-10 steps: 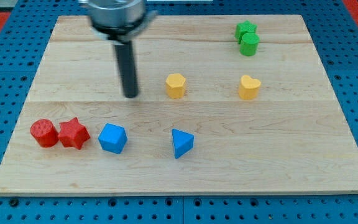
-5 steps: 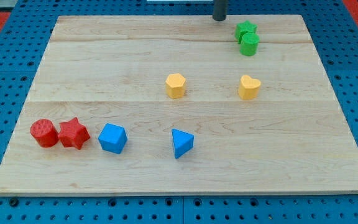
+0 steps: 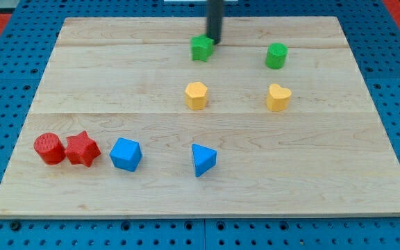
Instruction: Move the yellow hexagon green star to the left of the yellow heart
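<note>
My tip [image 3: 214, 42] touches the green star block [image 3: 201, 48] near the wooden tabletop's [image 3: 325, 180] top edge; rod's upper part cut off, no fingers visible.

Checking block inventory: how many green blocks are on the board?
2: green star at the view's top centre beside my tip; green cylinder at top right. None look hidden.

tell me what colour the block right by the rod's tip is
Green: the green star sits against my tip, on its left in the camera view, the only view.
</note>
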You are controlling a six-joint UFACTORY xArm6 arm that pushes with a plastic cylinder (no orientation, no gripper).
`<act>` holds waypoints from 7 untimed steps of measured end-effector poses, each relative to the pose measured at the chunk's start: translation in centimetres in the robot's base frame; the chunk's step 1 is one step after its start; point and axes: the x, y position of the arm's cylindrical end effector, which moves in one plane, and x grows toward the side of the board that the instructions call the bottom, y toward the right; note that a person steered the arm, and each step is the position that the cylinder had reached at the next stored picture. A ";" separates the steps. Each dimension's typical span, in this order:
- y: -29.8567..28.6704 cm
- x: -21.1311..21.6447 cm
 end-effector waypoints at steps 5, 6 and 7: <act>-13.0 1.8; -8.2 -1.3; -0.5 -1.3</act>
